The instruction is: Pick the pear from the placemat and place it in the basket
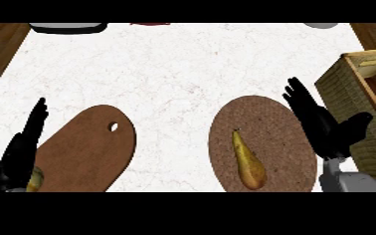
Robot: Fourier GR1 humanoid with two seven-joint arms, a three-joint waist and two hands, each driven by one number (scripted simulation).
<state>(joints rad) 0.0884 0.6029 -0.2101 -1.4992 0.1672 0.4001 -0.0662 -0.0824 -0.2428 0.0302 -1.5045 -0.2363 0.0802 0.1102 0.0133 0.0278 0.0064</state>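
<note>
I'm looking down on a white marbled counter [169,74]. My landmark is the round woven placemat [283,124]: the pear [248,162] lies on it, stem pointing away from me, untouched. My right hand [320,122] hovers over the placemat's right rim, fingers straight and spread, thumb out toward the wicker basket [352,89] just right of the placemat. Left of the placemat lies a wooden cutting board [88,149]; beyond its left edge my left hand [26,139] rests, fingers straight and together.
</note>
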